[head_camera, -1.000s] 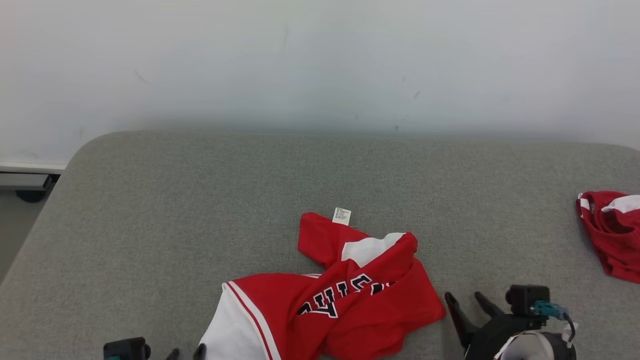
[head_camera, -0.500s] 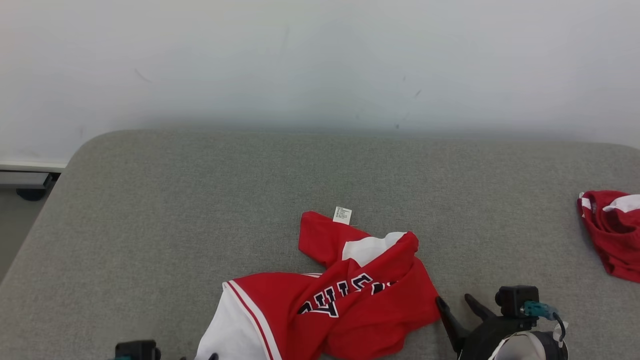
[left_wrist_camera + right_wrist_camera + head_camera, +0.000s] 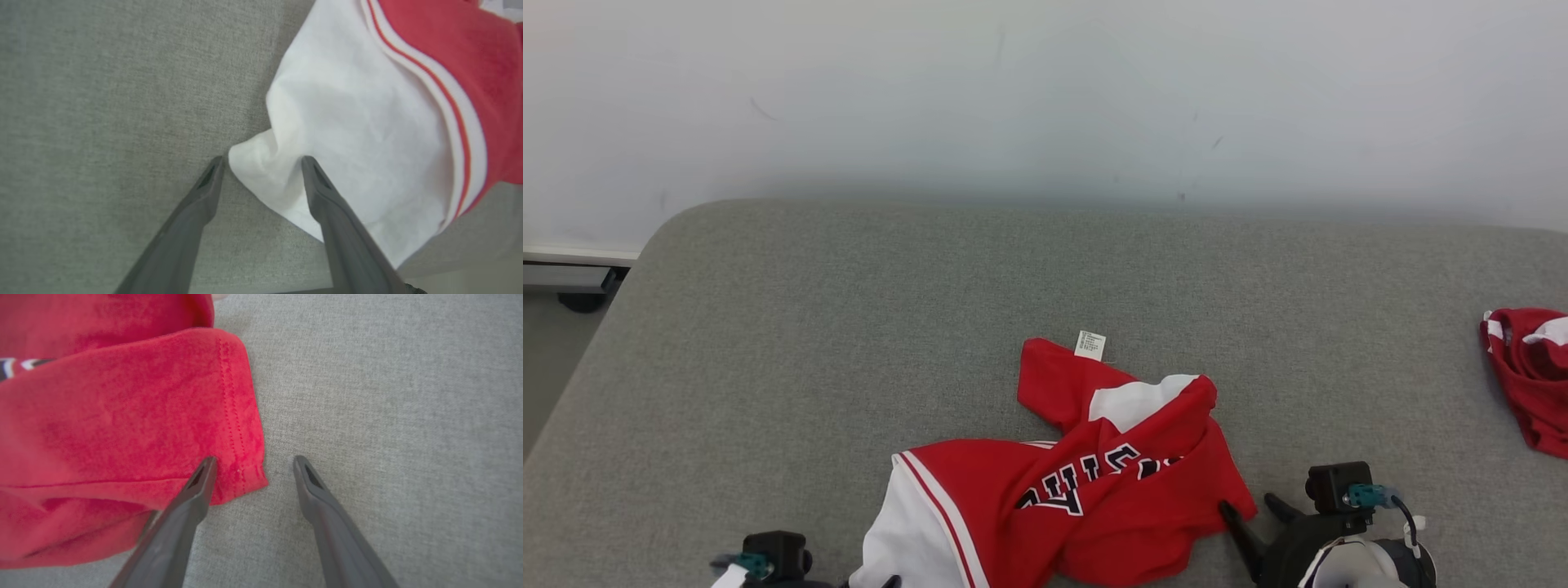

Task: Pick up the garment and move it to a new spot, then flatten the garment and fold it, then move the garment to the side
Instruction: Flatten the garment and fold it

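Garment [image 3: 1086,490]: red jersey with white panels, red-and-white striped trim and dark lettering edged in white, lying crumpled and partly folded over itself on a grey fabric-covered table [image 3: 849,327]. A white care label [image 3: 1090,345] sticks out at the garment's far edge. Left gripper [image 3: 262,159]: at the garment's near left corner, fingers spread wide, gripping nothing; the white corner of the cloth lies in the gap between them, one finger over the white panel and the other over bare table. Right gripper [image 3: 254,458]: at the garment's near right corner, fingers likewise spread wide and empty; one tip sits at the stitched red hem, the other over bare table just beside it. Second red-and-white cloth [image 3: 1531,376]: bunched, well apart to the garment's right. Pale wall [image 3: 1045,98]: beyond the garment, behind the table.
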You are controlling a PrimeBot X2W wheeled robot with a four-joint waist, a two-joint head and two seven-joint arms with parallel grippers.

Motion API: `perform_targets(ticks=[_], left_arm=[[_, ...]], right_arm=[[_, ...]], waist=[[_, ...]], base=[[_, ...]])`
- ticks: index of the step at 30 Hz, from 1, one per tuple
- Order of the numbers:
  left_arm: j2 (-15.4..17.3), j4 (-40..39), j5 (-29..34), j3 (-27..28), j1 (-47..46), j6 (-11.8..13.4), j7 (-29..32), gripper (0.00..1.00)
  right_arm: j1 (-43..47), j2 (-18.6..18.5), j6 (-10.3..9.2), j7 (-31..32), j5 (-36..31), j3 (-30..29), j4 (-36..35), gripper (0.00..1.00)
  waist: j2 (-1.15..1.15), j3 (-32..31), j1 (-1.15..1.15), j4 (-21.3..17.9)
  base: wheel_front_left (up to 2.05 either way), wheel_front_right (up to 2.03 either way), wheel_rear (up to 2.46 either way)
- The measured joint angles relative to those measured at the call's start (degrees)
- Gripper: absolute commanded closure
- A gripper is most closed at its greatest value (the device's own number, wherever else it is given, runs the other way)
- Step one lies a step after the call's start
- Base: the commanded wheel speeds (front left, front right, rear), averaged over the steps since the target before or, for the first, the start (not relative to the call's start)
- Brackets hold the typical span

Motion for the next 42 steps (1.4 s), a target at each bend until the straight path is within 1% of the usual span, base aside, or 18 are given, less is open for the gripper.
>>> perform_targets(ticks=[1,2,4,5,13,16,20,24,26,29,31,32,34,35,36,37,39,42], left_arm=[[-0.4,0.1,-0.7,0.2,-0.1,-0.4,0.2,0.42],[-1.0,0.2,-1.0,0.2,-0.1,-0.4,0.2,0.56],[-1.6,0.6,-1.2,0.1,-0.1,-0.5,0.2,1.00],[-1.6,0.8,-1.1,0.0,-0.2,-0.9,0.2,1.00],[-1.3,1.5,-0.7,1.1,-1.2,-0.8,-1.9,1.00],[-0.1,1.1,-0.4,2.0,-1.2,-0.4,-3.6,1.00],[1.4,-1.6,-0.4,3.7,-0.9,0.2,-5.8,1.00],[1.3,-5.6,-0.4,3.5,0.2,0.2,-7.0,1.00],[1.1,-7.5,-0.6,3.8,1.2,0.2,-7.5,1.00],[0.9,-11.1,-2.0,4.1,2.3,-0.4,-7.5,1.00],[1.2,-13.3,-2.1,3.9,2.3,-1.4,-7.2,1.00],[1.3,-14.2,-2.2,4.0,2.2,-1.5,-6.7,1.00],[1.9,-15.5,-3.5,3.9,0.9,-2.8,-5.0,1.00],[2.4,-16.1,-3.6,3.7,-0.4,-3.0,-4.1,1.00],[2.9,-16.5,-4.5,3.7,-3.8,-4.1,-1.2,1.00],[3.0,-16.7,-5.1,3.6,-5.8,-4.5,0.2,1.00],[3.0,-16.4,-6.0,3.5,-10.2,-5.1,3.9,1.00],[2.4,-13.2,-10.9,3.9,-18.7,-5.7,10.4,1.00]], right_arm=[[-0.2,0.0,0.00,0.2,0.0,0.1,0.1,0.71],[-0.4,0.1,0.00,0.2,0.0,0.1,0.3,1.00],[-0.8,0.1,0.00,0.5,0.0,0.2,0.6,1.00],[-0.8,0.1,0.00,0.7,0.1,0.3,0.8,1.00],[-1.0,0.5,0.01,0.1,1.2,-0.1,1.7,1.00],[-1.1,0.4,0.02,-1.3,2.4,-1.5,1.7,1.00],[-2.1,-2.5,0.02,-4.0,4.6,-4.7,0.2,1.00],[-2.0,-5.2,0.08,-5.4,6.2,-6.3,-2.1,1.00],[-2.0,-6.2,0.08,-5.1,7.5,-5.9,-4.0,1.00],[-1.8,-7.3,0.08,-2.7,8.6,-3.1,-7.4,1.00],[-1.9,-8.4,0.08,-0.1,9.5,-0.9,-9.8,1.00],[-1.9,-9.0,0.08,1.3,10.4,0.1,-11.1,1.00],[-2.0,-10.3,0.08,4.7,12.9,1.7,-13.6,1.00],[-2.3,-11.2,0.08,6.8,13.5,2.9,-14.7,1.00],[-3.6,-12.8,0.08,11.1,14.6,4.5,-15.7,1.00],[-4.7,-13.6,0.08,13.4,15.3,5.3,-16.4,1.00],[-8.4,-14.0,0.08,18.2,17.9,5.3,-16.7,1.00],[-17.0,-14.0,0.09,26.9,18.8,5.5,-13.5,1.00]], waist=[[0.00,0.0,0.00,0.0],[0.00,0.1,0.00,0.0],[0.00,0.1,0.00,0.0],[0.00,0.1,0.00,-0.1],[0.00,0.0,0.00,-0.1],[0.00,-0.5,0.00,-0.1],[0.00,-1.3,0.00,-0.2],[0.00,-2.0,0.00,-0.5],[0.00,-2.2,0.00,-0.7],[0.00,-2.5,0.00,-1.4],[0.00,-2.5,0.00,-2.0],[0.00,-2.6,0.00,-2.3],[0.00,-2.5,0.00,-3.1],[0.00,-2.4,0.00,-3.4],[0.00,-1.9,0.00,-4.1],[0.00,-1.5,0.00,-4.4],[0.00,-0.5,0.00,-4.8],[0.00,1.4,0.01,-5.5]], base=[[0.00,0.00,0.00],[0.00,0.00,0.00],[0.00,0.00,0.00],[0.00,0.00,0.00],[0.00,0.00,0.00],[0.00,0.00,0.00],[0.00,0.00,0.00],[0.00,0.00,0.00],[0.00,0.00,0.00],[0.00,0.00,0.00],[0.00,0.00,0.00],[0.00,0.00,0.00],[0.00,0.00,0.00],[0.00,0.00,0.00],[0.00,0.00,0.00],[0.00,0.00,0.00],[0.00,0.00,0.00],[0.00,0.00,0.00]])
